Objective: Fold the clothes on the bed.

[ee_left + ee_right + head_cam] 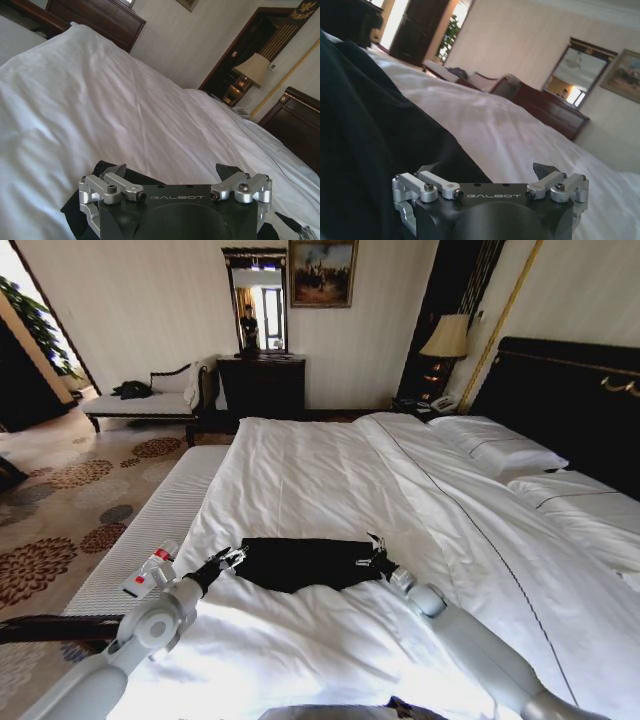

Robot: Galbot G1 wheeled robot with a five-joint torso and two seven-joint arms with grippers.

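The clothes (pixel 300 562) are one black top lying bunched in a flat strip across the near part of the bed (pixel 330 470). My left gripper (pixel 232 558) sits at the top's left end and my right gripper (pixel 378 558) at its right end, both low over the fabric. In the left wrist view the left gripper (pixel 170 172) is open over white duvet, with the black fabric (pixel 75 210) just under its body. In the right wrist view the right gripper (pixel 485 170) is also open, and the black fabric (pixel 370 130) lies along one finger. No lettering shows on the top.
White pillows (pixel 500 450) lie against the dark headboard (pixel 580 390) on the right. A lamp (pixel 447 337) stands by the far corner. A dark dresser (pixel 262 380) and a chaise (pixel 150 400) line the far wall. Patterned carpet (pixel 70 530) runs along the bed's left side.
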